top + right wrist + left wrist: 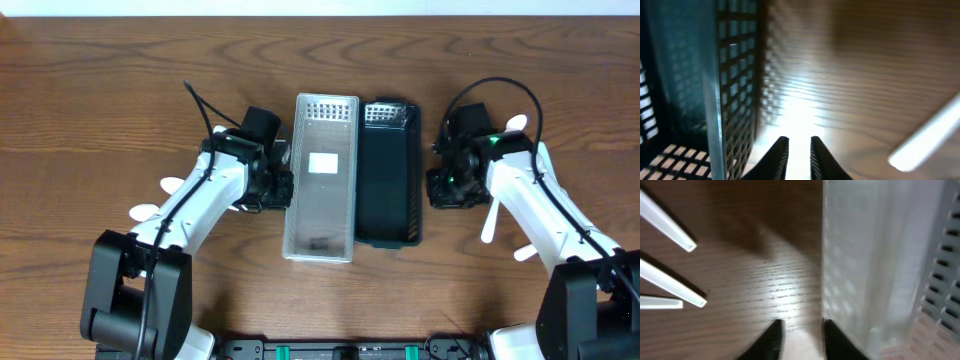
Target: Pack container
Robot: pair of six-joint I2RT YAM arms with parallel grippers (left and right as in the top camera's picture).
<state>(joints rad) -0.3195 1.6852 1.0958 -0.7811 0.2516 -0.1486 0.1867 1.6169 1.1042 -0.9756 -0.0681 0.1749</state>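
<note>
While each gripper (281,186) flanks it, container (322,175) lies between

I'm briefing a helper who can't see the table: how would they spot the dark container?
At the middle of the wooden table two long perforated plastic bins lie side by side. The dark teal bin is the one nearer the right gripper; its neighbour, the clear bin, is see-through.

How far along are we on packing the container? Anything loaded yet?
Done: the clear basket and the black basket lie side by side mid-table. The clear one holds a white square and a small dark item; what the black one holds is unclear. In hand: nothing; the left end effector and right end effector sit nearly closed outside the baskets. Left: white utensils remain on the table.
</note>
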